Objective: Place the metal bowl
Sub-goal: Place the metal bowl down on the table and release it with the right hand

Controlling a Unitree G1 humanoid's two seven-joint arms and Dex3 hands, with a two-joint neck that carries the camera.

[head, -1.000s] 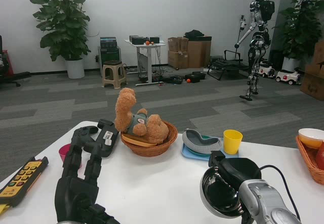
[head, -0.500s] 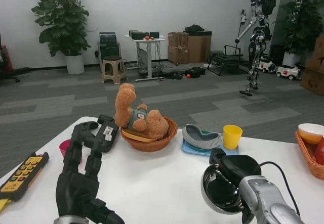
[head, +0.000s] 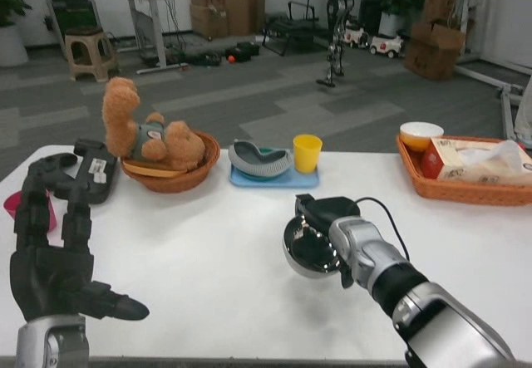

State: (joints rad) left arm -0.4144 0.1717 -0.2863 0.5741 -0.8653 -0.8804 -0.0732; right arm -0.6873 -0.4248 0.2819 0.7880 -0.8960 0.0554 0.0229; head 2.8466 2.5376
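Both hands mid-table: right hand (head: 332,223) grips metal bowl (head: 309,250); left hand (head: 51,256) spread, holding nothing

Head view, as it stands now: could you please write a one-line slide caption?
Right hand holds the shiny metal bowl tilted above the white table; left hand waits open.

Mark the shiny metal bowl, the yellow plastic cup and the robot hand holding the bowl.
shiny metal bowl (head: 309,252), head view, inner hollow.
yellow plastic cup (head: 307,153), head view, side wall.
right robot hand (head: 331,218), head view, black back.
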